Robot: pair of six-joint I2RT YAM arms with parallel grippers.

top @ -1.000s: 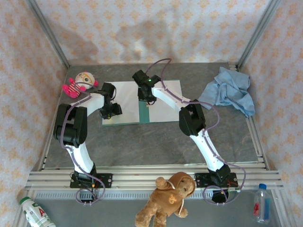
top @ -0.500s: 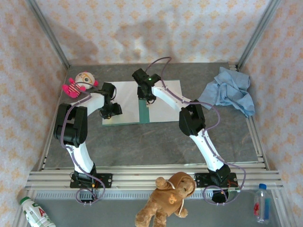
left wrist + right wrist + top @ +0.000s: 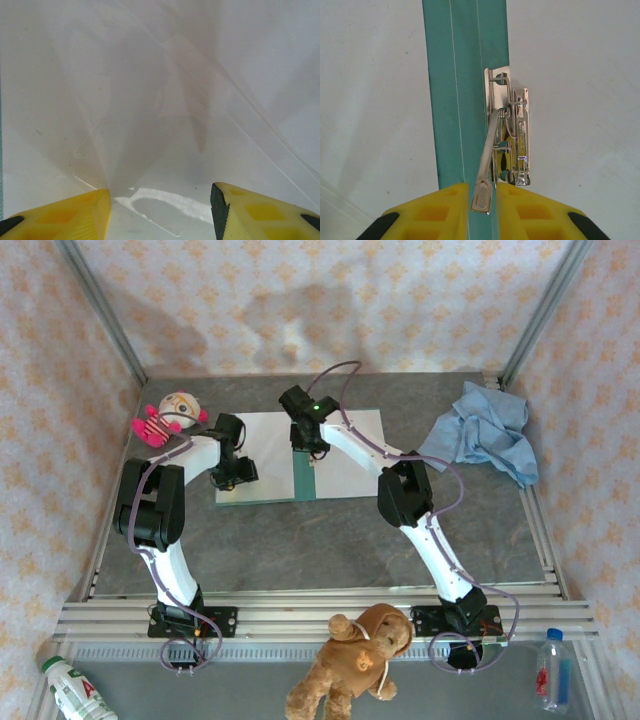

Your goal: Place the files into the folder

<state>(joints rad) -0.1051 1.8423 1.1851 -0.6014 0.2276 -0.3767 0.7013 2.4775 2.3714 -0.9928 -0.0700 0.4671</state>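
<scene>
The teal-green folder (image 3: 304,478) lies open on the grey table, its spine (image 3: 455,90) running down the middle. White files (image 3: 262,445) cover both leaves, and one sheet (image 3: 150,100) lies under the left wrist with a clear sleeve corner on it. My left gripper (image 3: 160,212) hovers open just above the left sheet (image 3: 235,475), with nothing between its fingers. My right gripper (image 3: 482,200) is partly open at the raised metal lever (image 3: 487,155) of the folder's clamp (image 3: 517,135), beside the spine (image 3: 305,445).
A crumpled light blue cloth (image 3: 485,430) lies at the right. A pink doll (image 3: 170,415) sits at the far left. A brown teddy bear (image 3: 355,660) and two bottles (image 3: 75,690) (image 3: 553,670) are at the near edge beyond the rail.
</scene>
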